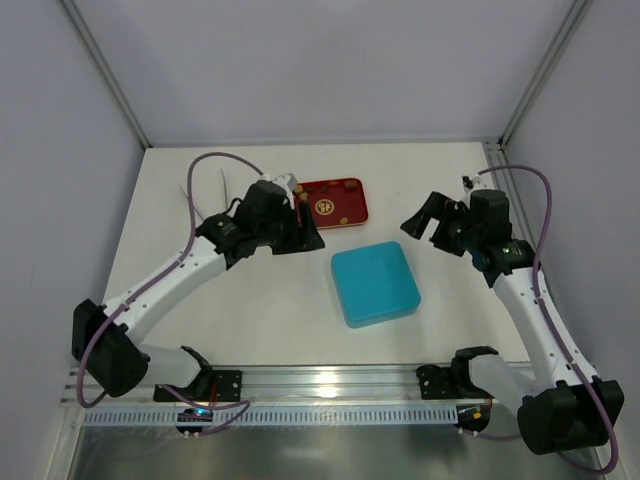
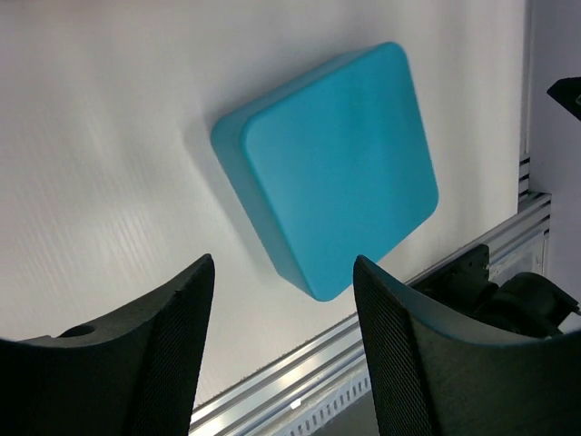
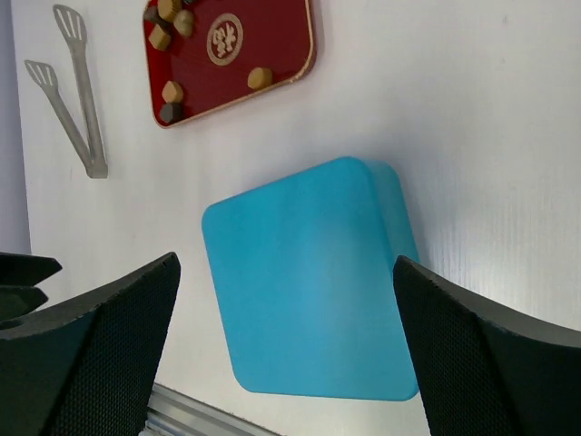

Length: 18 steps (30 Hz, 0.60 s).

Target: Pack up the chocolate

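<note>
Red tray (image 3: pixel 272 45), far centre: round gold emblem (image 3: pixel 225 39), its character illegible. No readable text.

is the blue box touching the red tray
Apart. The right wrist view shows a strip of white table between the blue box and the red tray.

The red rectangular tray (image 3: pixel 236 73) and some small brown chocolate pieces (image 3: pixel 169 9) are cut off by the right wrist view's top edge. In the overhead view, the black left arm (image 1: pixel 265 215) hides the tray's lower left corner.

Turquoise box (image 2: pixel 336 173) flat on white table (image 2: pixel 109 136), black left fingers (image 2: pixel 154 363) spread apart in foreground; aluminium rail (image 2: pixel 300 381) lower right
</note>
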Available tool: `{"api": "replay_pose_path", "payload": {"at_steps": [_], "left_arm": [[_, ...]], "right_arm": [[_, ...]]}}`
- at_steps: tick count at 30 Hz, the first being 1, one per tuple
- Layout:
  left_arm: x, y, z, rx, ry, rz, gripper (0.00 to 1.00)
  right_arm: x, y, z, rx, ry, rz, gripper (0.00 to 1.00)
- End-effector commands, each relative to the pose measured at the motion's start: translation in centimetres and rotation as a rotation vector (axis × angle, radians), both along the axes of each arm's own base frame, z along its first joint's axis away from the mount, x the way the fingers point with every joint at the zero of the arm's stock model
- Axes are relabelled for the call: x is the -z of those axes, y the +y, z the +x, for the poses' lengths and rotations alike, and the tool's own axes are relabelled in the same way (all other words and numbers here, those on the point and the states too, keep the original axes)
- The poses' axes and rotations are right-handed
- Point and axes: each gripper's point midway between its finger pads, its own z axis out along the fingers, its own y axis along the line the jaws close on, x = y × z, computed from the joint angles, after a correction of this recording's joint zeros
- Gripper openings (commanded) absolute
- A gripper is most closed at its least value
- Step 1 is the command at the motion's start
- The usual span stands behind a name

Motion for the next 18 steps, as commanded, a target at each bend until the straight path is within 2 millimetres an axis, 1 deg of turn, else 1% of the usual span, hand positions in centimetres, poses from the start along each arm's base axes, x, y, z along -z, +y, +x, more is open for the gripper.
{"api": "replay_pose_path", "payload": {"at_steps": [1,2,4,5,6,9,10,11,14,18], "left_arm": [[-4.1,1.7,-0.2,0.031,-0.112,0.038,0.63],[-5.5,1.8,-0.2,0.029,-0.145,0.024,0.63],[-6.6,2.2,-0.4,0.036,-0.175,0.018,0.63],[-7.0,2.4,-0.6,0.035,-0.187,0.018,0.63],[-7.9,2.8,-0.9,0.032,-0.208,0.012,0.64],[-9.1,3.7,-1.5,0.023,-0.243,0.005,0.64],[-9.5,3.8,-1.7,0.021,-0.251,0.0,0.64],[-9.6,4.0,-1.8,0.016,-0.256,0.001,0.64],[-9.9,4.5,-2.3,0.014,-0.264,0.002,0.65],[-10.4,4.7,-2.6,0.014,-0.272,-0.006,0.65]], "right_arm": [[-5.1,-0.6,-0.1,-0.019,-0.121,-0.06,0.99],[-6.1,-0.9,-0.4,-0.013,-0.147,-0.071,1.0],[-7.1,-1.4,-0.8,-0.002,-0.166,-0.092,1.0],[-8.1,-1.8,-0.9,0.008,-0.193,-0.112,1.0],[-8.8,-2.1,-1.3,0.013,-0.215,-0.122,1.0],[-9.7,-3.0,-2.5,0.04,-0.247,-0.161,1.0],[-9.8,-3.3,-2.7,0.051,-0.256,-0.168,1.0],[-9.4,-3.5,-3.0,0.054,-0.252,-0.178,1.0],[-8.9,-3.5,-3.6,0.05,-0.253,-0.179,1.0],[-8.9,-3.6,-3.7,0.057,-0.265,-0.182,1.0]]}}
